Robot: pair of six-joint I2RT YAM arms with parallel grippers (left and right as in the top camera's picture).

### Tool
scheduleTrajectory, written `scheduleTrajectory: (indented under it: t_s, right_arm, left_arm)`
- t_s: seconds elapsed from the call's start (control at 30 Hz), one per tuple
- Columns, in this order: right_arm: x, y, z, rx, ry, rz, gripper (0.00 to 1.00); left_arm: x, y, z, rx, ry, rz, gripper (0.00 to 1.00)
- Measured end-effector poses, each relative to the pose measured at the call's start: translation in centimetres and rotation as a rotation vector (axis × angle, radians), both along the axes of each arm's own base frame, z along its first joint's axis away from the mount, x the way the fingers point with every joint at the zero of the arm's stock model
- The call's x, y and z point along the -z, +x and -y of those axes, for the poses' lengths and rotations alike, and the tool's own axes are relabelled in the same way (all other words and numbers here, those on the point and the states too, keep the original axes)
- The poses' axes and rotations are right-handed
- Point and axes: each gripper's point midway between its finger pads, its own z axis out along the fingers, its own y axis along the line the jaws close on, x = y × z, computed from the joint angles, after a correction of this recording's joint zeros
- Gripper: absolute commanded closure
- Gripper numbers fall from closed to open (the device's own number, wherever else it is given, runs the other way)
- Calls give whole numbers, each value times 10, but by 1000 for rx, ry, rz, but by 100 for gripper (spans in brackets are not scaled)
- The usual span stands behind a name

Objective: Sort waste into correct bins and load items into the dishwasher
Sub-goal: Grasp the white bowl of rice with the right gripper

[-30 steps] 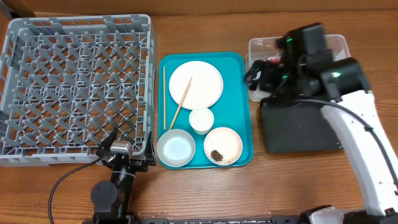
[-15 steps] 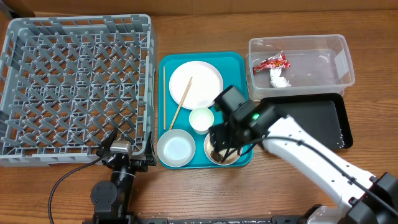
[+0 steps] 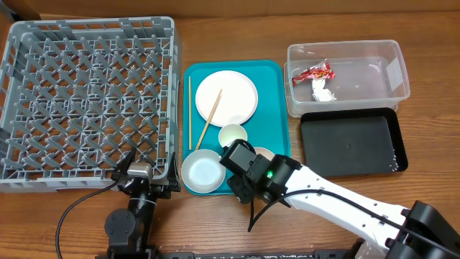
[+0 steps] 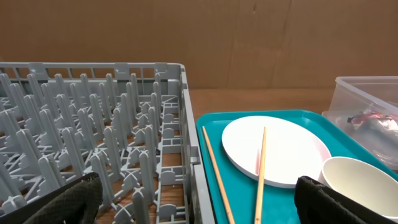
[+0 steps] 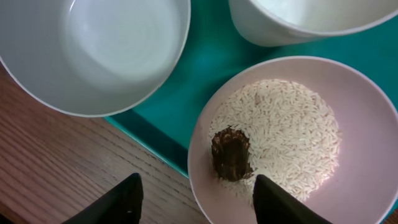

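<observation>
Pale pink round bowl (image 5: pixel 348 124), holding loose white rice grains (image 5: pixel 286 124) and dark crumb lump (image 5: pixel 230 154): on teal rectangular serving tray (image 5: pixel 205 68). Right gripper (image 5: pixel 196 199): jaws apart, above the bowl's rim. Left gripper (image 4: pixel 199 198): jaws apart, by grey plastic lattice dish rack (image 4: pixel 93 124).

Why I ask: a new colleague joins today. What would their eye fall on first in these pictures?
Probably the bright teal rectangular serving tray in the middle, beside the large square grey plastic dish rack on the left. Next, the right pincer, open above a round pale pink bowl of white rice with a dark lump at the tray's near edge. The small red snack wrapper in the clear rectangular plastic tub, far right, stands out.
</observation>
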Motion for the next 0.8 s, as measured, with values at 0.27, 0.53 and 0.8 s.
scheduleTrajectory:
  t_s: [0.27,0.53,0.8]
  right_arm:
    - [25,-2,4,-76,-65,-13,58]
    - [40,2,0,-91,-86,-13,79]
    - [42,1,7,-92,-124,-23,96]
  left_arm:
    - [0,0,0,0,0,0,0]
    - [0,0,0,0,0,0,0]
    - [0,0,0,0,0,0,0]
